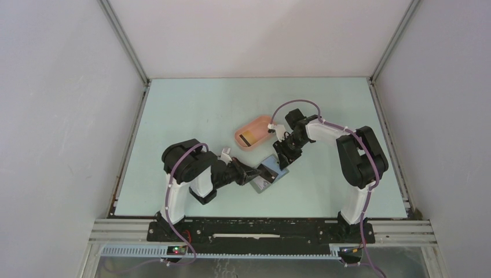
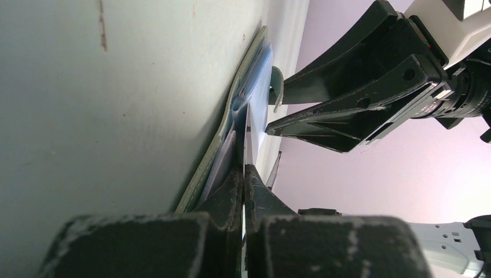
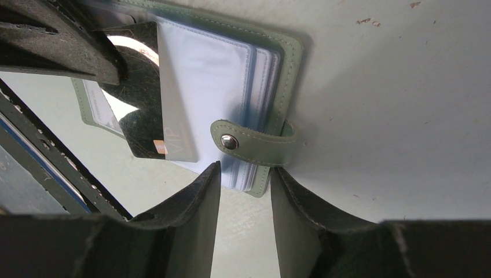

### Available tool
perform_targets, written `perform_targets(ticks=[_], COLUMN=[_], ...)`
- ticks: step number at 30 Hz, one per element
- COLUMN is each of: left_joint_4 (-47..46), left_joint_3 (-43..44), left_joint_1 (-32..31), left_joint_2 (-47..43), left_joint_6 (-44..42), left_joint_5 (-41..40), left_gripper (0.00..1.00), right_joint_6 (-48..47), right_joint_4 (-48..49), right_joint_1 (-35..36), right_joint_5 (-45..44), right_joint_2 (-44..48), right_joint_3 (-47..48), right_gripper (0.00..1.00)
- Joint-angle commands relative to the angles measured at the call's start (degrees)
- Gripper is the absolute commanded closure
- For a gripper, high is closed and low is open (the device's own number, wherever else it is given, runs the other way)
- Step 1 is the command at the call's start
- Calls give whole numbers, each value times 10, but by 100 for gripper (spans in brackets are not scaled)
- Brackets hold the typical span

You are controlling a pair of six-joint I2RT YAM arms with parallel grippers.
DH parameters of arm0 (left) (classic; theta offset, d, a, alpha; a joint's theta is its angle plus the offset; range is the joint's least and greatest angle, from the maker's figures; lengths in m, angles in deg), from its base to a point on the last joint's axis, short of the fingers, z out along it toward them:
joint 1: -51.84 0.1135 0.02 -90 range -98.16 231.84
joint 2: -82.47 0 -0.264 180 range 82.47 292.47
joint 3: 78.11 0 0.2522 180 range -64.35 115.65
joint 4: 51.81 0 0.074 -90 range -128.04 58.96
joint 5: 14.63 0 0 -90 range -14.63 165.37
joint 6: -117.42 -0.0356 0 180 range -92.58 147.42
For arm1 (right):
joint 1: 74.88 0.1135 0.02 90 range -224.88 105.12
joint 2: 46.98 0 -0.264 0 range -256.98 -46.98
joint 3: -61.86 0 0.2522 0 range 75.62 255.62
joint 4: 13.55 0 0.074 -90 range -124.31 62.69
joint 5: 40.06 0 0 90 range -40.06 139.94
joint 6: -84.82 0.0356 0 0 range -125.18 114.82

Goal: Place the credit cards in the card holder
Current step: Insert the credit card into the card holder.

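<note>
Left fingers [image 2: 227, 200] pressed tight together, pinching the dark card at its edge.

Right fingers [image 3: 191, 226] about half open, holding nothing. Tips low over the worktop [image 1: 191, 116], just beside the little green tab [image 3: 255, 143], with the gap between them facing it.

Card holder lying open on the pale worktop, between the 2 arms and near the front middle. Grey-green outside, a stack of clear pages inside. Tab curled over the page edges, with 1 shiny round snap on it. Dark card with a small gold patch and pale letters, flat on or in the top clear page, 1 edge between the left fingers.

Pink tray [image 1: 267, 120] just behind the card holder, not touching it, with 1 yellowish card [image 1: 246, 139] inside.
</note>
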Motion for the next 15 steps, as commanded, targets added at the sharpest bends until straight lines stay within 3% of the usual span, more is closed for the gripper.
perform_targets(ticks=[1, 15], left_joint_4=[-23, -22], left_joint_3=[3, 31], left_joint_1=[-4, -4], left_joint_2=[1, 15], left_joint_6=[3, -2], left_joint_5=[10, 18], left_gripper=[100, 100], right_joint_6=[6, 5], right_joint_4=[-2, -3], right_joint_1=[10, 13], right_joint_5=[6, 7], right_joint_2=[-6, -2], right_joint_3=[14, 14], right_gripper=[55, 54])
